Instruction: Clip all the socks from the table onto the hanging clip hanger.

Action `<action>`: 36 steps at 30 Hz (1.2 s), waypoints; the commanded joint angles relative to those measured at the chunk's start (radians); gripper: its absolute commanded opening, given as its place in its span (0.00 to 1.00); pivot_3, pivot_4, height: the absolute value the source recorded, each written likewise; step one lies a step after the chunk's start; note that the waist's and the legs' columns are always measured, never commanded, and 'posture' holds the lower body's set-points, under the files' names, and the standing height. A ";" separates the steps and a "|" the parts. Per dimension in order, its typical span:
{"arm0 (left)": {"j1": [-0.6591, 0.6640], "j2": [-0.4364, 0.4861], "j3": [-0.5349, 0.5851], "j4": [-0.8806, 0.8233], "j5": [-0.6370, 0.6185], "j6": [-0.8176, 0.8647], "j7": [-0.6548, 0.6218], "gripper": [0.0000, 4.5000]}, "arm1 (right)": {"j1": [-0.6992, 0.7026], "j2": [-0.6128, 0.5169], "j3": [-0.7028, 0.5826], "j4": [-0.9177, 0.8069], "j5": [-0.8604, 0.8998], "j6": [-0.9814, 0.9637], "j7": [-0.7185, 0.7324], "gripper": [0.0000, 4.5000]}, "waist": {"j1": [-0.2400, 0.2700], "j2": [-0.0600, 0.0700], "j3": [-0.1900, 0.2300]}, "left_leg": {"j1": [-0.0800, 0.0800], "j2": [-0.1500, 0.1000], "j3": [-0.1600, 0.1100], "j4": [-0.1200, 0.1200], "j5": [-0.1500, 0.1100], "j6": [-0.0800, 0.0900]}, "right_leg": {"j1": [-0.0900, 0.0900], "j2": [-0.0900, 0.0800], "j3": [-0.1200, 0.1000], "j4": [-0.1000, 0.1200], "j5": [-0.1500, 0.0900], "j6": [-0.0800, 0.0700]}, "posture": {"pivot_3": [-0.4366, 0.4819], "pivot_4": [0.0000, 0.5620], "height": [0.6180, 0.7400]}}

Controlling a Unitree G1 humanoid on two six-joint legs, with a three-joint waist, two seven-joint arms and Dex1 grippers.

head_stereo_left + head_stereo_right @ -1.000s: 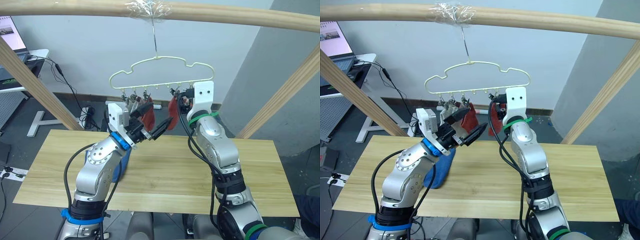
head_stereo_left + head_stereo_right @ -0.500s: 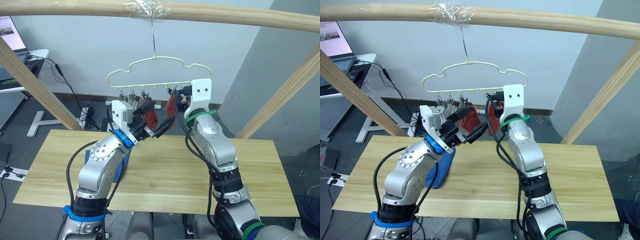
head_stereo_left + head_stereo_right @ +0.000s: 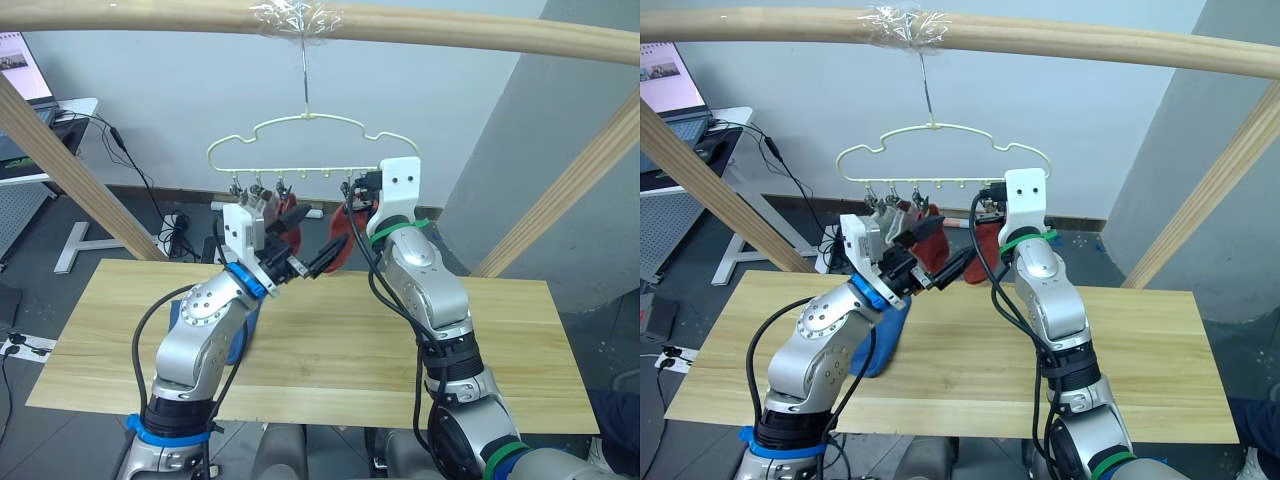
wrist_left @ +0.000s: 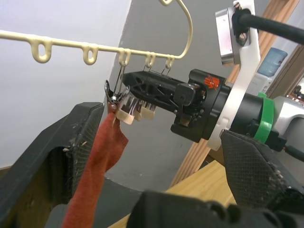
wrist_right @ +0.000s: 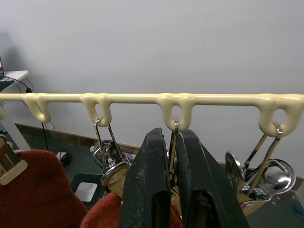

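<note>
Right wrist view gives us the right gripper (image 5: pixel 172 190) with its two black fingers pinched nearly together on one of the metal clips (image 5: pixel 174 156) of the clip hanger (image 5: pixel 142 99); we read that gripper as clenched on the clip, which hangs from the loop directly above the fingertips; a rust-red sock (image 5: pixel 45 190) hangs just beside and below those fingers, and more clips dangle from the loops on either side. In the left wrist view our left gripper (image 4: pixel 156 156) stands spread wide, released, its two black fingers well apart; between them we see the right gripper's black body reaching in under the hanger's pale bar, and a rust-red sock (image 4: pixel 97 175) drops from a clip close to one of the left fingers (image 4: pixel 61 156), though we cannot tell whether it touches. In the left eye view the clip hanger (image 3: pixel 300 150) hangs by its hook from the round wooden rail (image 3: pixel 450 30); both grippers are raised just beneath its row of clips; a blue sock (image 3: pixel 215 325) lies on the bench (image 3: pixel 330 350) well below the left gripper, partly hidden by the left arm.
</note>
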State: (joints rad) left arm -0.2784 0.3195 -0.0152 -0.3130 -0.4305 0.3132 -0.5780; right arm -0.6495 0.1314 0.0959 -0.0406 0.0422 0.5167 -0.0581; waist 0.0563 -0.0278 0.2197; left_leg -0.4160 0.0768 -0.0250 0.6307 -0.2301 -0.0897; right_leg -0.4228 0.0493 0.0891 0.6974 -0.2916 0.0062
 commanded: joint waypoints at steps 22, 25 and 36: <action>-0.072 0.212 -0.012 0.804 0.410 -0.089 0.047 1.00 | 0.002 -0.268 -0.138 -0.394 0.291 0.489 0.235 0.00 | -0.006 0.000 0.000 | -0.001 0.000 0.000 0.000 0.000 0.000 | -0.001 0.000 -0.001 -0.001 0.000 0.000 | 0.66 0.36 1.00; -0.044 0.220 -0.021 0.785 0.402 -0.016 0.007 1.00 | -0.011 -0.271 -0.147 -0.389 0.297 0.500 0.226 0.00 | -0.007 0.000 0.000 | 0.000 0.000 0.000 0.000 0.000 0.000 | 0.000 0.000 -0.001 0.000 0.000 0.000 | 0.66 0.36 1.00; 0.025 0.230 -0.025 0.682 0.381 0.040 -0.075 0.42 | -0.030 -0.288 -0.162 -0.356 0.299 0.490 0.223 0.00 | -0.010 0.000 0.000 | 0.001 0.000 0.000 0.000 0.000 0.000 | 0.000 0.000 0.000 0.000 0.000 0.000 | 0.66 0.36 1.00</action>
State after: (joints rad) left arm -0.2770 0.5368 -0.0207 0.3827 -0.0665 0.3445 -0.6445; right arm -0.6580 -0.1491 -0.0488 -0.3822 0.3343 1.0203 0.1677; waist 0.0467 -0.0275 0.2196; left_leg -0.4154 0.0766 -0.0247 0.6306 -0.2303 -0.0894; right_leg -0.4227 0.0491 0.0886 0.6978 -0.2918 0.0062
